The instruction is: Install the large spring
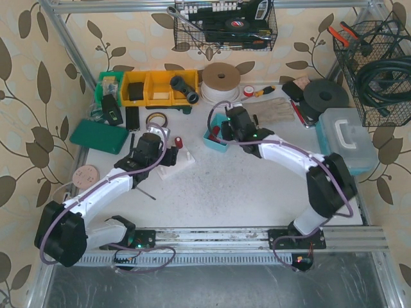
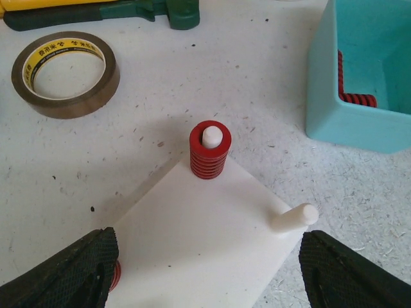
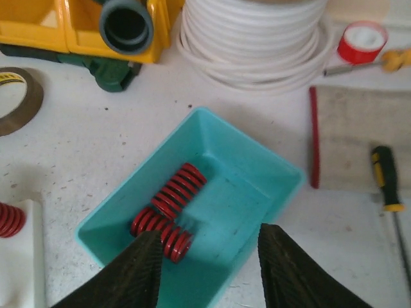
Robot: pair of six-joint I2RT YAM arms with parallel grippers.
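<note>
A: Item one — left gripper (image 2: 207,260)?
B: Jaws wide apart, nothing held, over the near edge of the white plate (image 2: 192,231). One red spring (image 2: 209,154) sits upright on the plate's far peg; the right peg (image 2: 294,218) is bare.
A: Item two — right gripper (image 3: 209,247)?
B: Jaws partly open, empty, above the teal bin (image 3: 282,167). Two red springs (image 3: 174,192) lie inside, touching. The bin sits just right of the plate.
</note>
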